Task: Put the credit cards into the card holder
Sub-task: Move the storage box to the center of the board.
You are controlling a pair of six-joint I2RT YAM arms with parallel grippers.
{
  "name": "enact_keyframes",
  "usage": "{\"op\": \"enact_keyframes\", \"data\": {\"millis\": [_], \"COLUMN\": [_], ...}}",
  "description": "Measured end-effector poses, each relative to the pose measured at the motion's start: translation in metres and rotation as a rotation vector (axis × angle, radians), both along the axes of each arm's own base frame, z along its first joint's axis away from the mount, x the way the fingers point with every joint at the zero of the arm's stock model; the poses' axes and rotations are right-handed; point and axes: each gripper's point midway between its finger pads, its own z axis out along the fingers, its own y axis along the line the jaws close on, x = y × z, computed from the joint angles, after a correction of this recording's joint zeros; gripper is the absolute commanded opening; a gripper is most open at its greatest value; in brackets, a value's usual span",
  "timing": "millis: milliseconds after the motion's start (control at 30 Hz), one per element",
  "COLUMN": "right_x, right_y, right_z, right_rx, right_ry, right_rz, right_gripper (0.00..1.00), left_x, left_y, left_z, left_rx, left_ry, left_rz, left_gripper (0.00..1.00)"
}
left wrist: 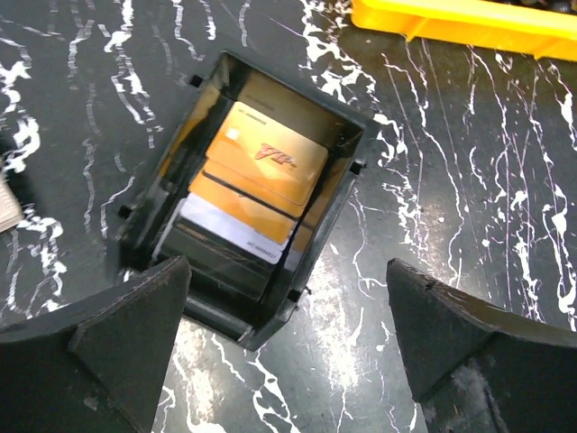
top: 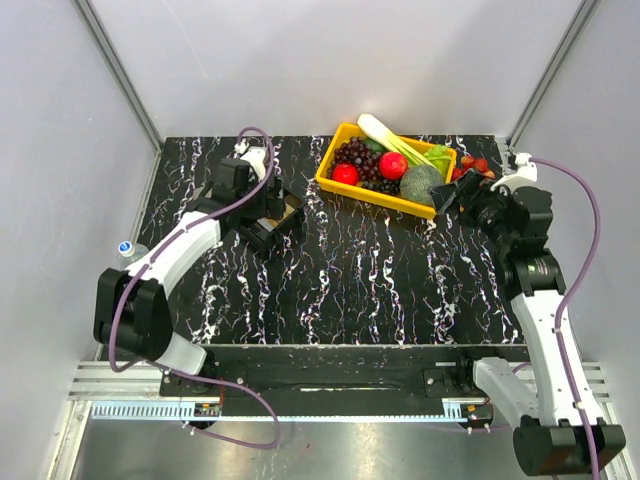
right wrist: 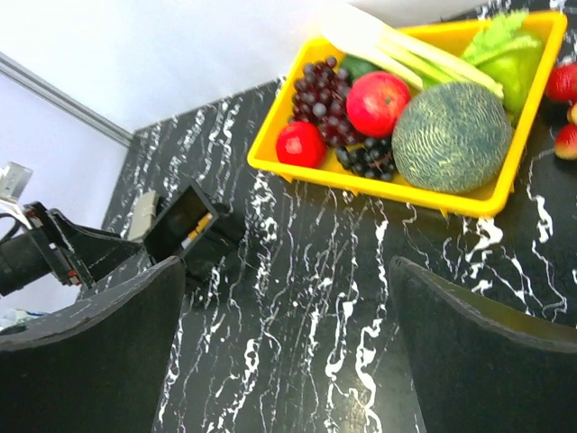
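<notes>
Left jaws are being held wide apart over the black tray (left wrist: 335, 209), seemingly because the credit cards (left wrist: 261, 167) are lying stacked inside it. Right jaws, likewise apart and empty, are being held clear near the yellow basket (right wrist: 379, 191). On the counter (top: 380, 290), just beside the tray, the card holder (right wrist: 144, 215), apparently a grey case, is lying.

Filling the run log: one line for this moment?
left gripper: open, above black tray | credit cards: stacked in tray | right gripper: open, empty, near yellow basket
</notes>
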Motion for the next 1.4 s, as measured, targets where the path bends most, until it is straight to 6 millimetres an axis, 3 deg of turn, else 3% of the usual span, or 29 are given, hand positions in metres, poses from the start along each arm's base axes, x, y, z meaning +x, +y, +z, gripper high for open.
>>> {"op": "enact_keyframes", "data": {"millis": [200, 467, 667, 800, 1067, 1400], "right_x": [0.008, 0.006, 0.009, 0.01, 0.01, 0.011], "right_y": [0.0, -0.001, -0.001, -0.001, -0.005, -0.006], "right_z": [-0.031, -0.031, -0.038, -0.039, -0.044, -0.058], "right_rx": [-0.013, -0.021, -0.023, -0.023, -0.045, -0.058], "right_ry": [0.113, 0.115, 0.136, 0.141, 0.154, 0.204], "right_rz": [0.0, 0.001, 0.002, 0.002, -0.016, -0.02], "right_gripper": [0.99, 0.99, 0.99, 0.99, 0.99, 0.99], "left_x": [0.013, 0.017, 0.014, 0.017, 0.018, -0.014], "left_y": [-0.026, -0.043, -0.059, -0.075, -0.097, -0.151], "left_z": [-0.026, -0.068, -0.088, -0.092, -0.09, -0.091], "left_rx": [-0.01, -0.02, -0.043, -0.059, -0.098, -0.151], "left_ry": [0.069, 0.176, 0.218, 0.225, 0.212, 0.245], "left_rz": [-0.099, -0.157, -0.202, -0.243, -0.329, -0.439], "left_gripper": [0.93, 0.93, 0.92, 0.87, 0.85, 0.81]}}
